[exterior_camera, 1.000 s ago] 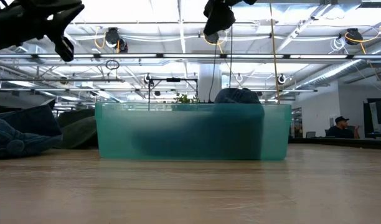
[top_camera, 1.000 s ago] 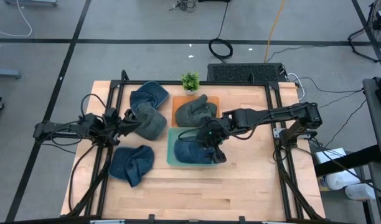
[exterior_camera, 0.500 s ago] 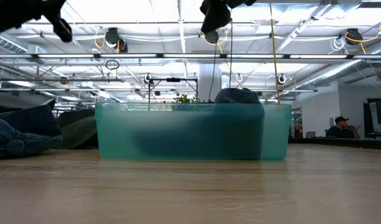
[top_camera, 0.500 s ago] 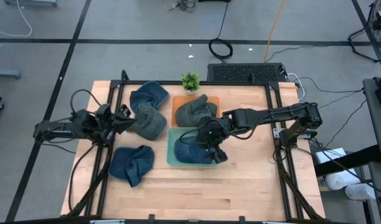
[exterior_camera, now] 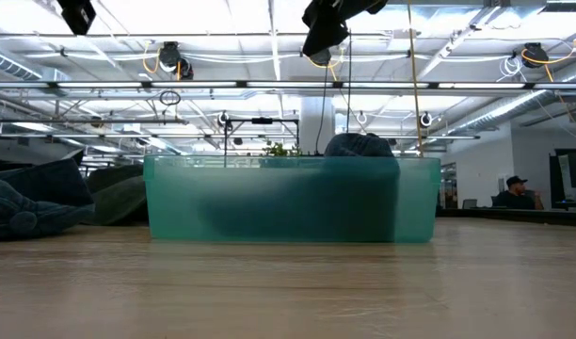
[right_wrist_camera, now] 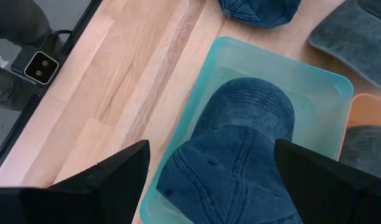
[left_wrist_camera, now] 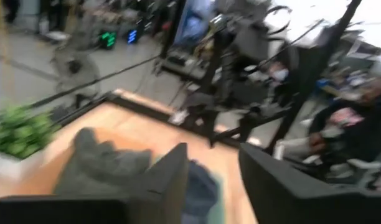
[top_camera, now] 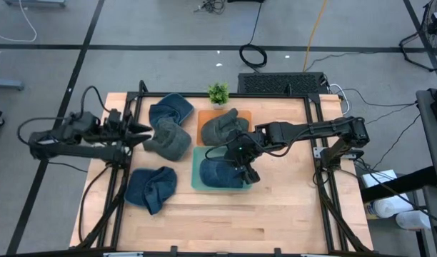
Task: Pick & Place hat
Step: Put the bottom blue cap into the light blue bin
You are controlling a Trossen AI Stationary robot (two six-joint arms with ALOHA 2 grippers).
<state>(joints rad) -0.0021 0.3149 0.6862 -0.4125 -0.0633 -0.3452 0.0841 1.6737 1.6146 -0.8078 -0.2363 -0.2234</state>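
Setting: wooden table point(top_camera: 275, 207) in the centre of the high view, grey floor around it, open workshop ceiling behind in the low view.
Containers: teal bin point(top_camera: 198, 178) at frame centre; orange tray point(top_camera: 201, 118) touching its upper edge.
Task item: blue hat point(top_camera: 222, 170) lies inside the teal bin, crown up; in the right wrist view the blue hat point(right_wrist_camera: 237, 155) fills most of the bin and rests free of both fingers.
Other hats: grey hat point(top_camera: 224, 127) on the orange tray; a second grey hat point(top_camera: 172, 141) and a blue one point(top_camera: 170, 108) in the upper left part of the table; another blue hat point(top_camera: 151, 188) at lower left.
Right gripper: right gripper point(top_camera: 241, 161) hangs over the teal bin at frame centre, fingers spread wide, nothing between them. Position is nearly unchanged over the last second.
Left gripper: left gripper point(top_camera: 138, 131) sits at the left edge of the table, tips just short of the second grey hat. One second ago it was further right, high above the table near that hat's left edge; it has since pulled back toward the left of the frame. Its fingers stand apart in the left wrist view, with nothing held.
Change summary: left arm retreated and its fingers parted; right arm stayed put above a delivered hat.
Judgement: placement of the blue hat appears complete. The left arm's withdrawal probably means an abandoned or reset approach on the second grey hat; a fresh approach is likely needed.
Background: small green plant point(top_camera: 218, 92) at the table's upper edge.
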